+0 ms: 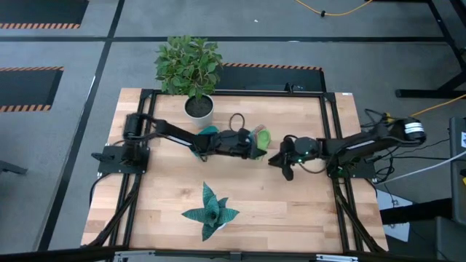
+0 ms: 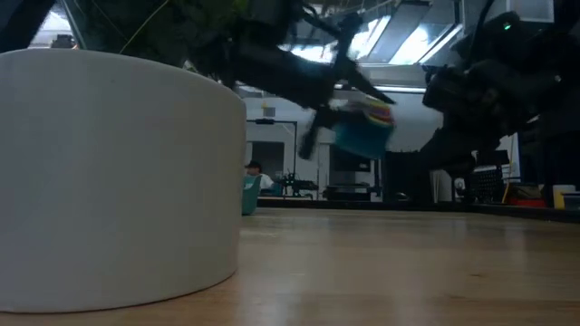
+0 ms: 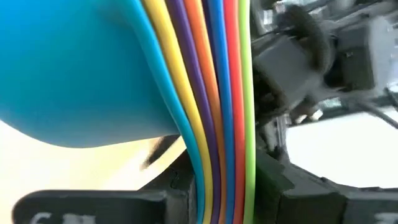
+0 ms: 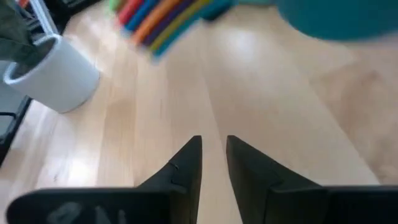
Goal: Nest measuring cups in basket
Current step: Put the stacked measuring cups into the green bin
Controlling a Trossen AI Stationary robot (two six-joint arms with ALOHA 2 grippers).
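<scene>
Writing you can read appears nowhere on the things here. You have one teal basket (image 2: pixel 364 136) and one fanned stack of measuring cups (image 3: pixel 214 93), with seven coloured handles countable. Your left pincer (image 1: pixel 251 143) is clamped on those handles, carrying the cups in the air above the bench (image 1: pixel 291 211). Your right pincer (image 4: pixel 213 152) sits just beside them, fingers slightly apart, holding nothing. One white plant pot (image 1: pixel 199 108) stands behind the left pincer; one paper plant (image 1: pixel 210 211) lies before it.
</scene>
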